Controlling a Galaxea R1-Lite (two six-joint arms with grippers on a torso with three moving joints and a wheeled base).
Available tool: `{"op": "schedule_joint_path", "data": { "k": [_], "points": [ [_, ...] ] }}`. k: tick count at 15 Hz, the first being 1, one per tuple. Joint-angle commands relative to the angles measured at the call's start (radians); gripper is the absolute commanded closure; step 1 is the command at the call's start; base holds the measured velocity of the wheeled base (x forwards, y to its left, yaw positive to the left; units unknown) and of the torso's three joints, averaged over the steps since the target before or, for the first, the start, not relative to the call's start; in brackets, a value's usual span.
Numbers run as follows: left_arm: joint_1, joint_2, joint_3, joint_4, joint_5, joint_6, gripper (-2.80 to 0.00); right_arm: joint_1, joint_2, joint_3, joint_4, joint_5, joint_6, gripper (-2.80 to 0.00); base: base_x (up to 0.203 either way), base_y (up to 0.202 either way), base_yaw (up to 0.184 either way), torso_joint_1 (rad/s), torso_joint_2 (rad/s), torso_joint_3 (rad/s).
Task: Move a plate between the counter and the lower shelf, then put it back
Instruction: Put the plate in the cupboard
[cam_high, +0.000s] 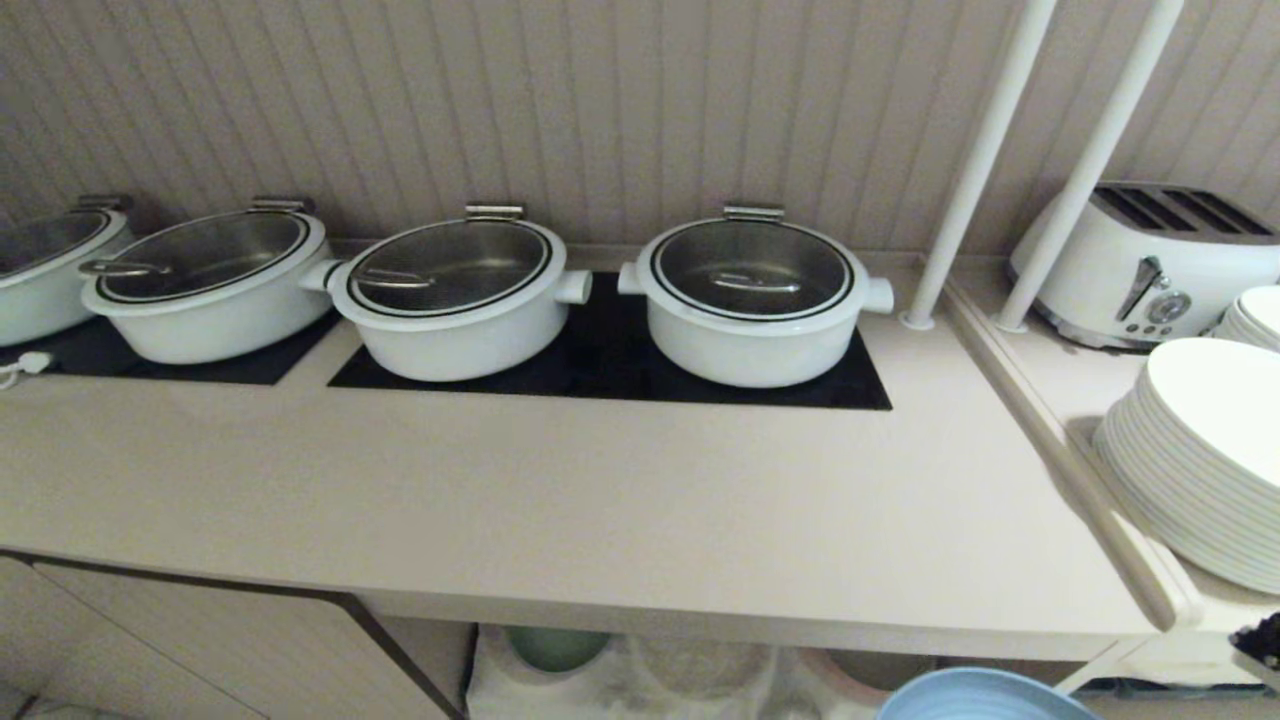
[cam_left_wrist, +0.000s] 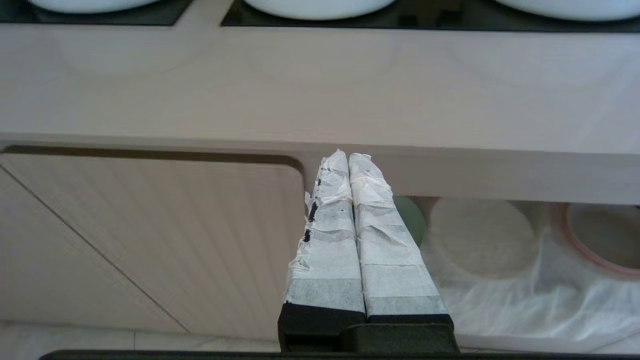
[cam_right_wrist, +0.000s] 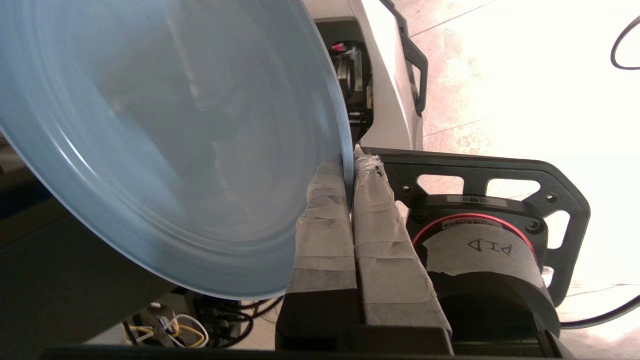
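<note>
Desk (cam_high: 560, 500): long beige worktop, black hob panels inset near the wall, bare along the front.
Lower shelf (cam_left_wrist: 505, 280): open recess under the desk, wrinkled white cloth (cam_left_wrist: 525, 305) over its base, green plate (cam_left_wrist: 412, 225) and two more round dishes inside.
Pots (cam_high: 755, 300): four white lidded ones in a row on the hob panels.
White plates (cam_high: 1200, 460): stacked on the side ledge, toaster (cam_high: 1150, 265) behind.
Plate (cam_right_wrist: 165, 140): light blue, tilted, off the desk and outside the shelf, rim showing at the head view's bottom edge.
Right hand (cam_right_wrist: 351, 165): fingers pinched tight on the plate's rim.
Left hand (cam_left_wrist: 349, 160): fingers pressed together, empty, before the desk's front edge.
</note>
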Motion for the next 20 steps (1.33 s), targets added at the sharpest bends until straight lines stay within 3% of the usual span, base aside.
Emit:
{"op": "schedule_joint_path", "data": {
  "k": [1,6,11,20],
  "points": [
    [-0.001,0.000,0.000,0.000,-0.001,0.000,0.00,0.001,0.000,0.001,0.005,0.001,0.002,0.00,0.000,0.000,0.000,0.000,0.00,0.000],
    [-0.001,0.000,0.000,0.000,0.001,-0.007,0.00,0.001,0.003,0.002,0.005,0.001,0.002,0.00,0.000,0.000,0.000,0.000,0.00,0.000],
    [-0.001,0.000,0.000,0.000,-0.001,-0.007,0.00,0.001,0.000,0.013,0.003,0.001,0.002,0.00,-0.170,-0.083,-0.001,0.001,0.00,0.002],
    [-0.001,0.000,0.000,0.000,-0.001,-0.007,0.00,0.001,0.003,0.010,0.002,0.001,0.002,0.00,-0.003,-0.005,0.001,-0.002,0.00,0.000]
  ]
}}
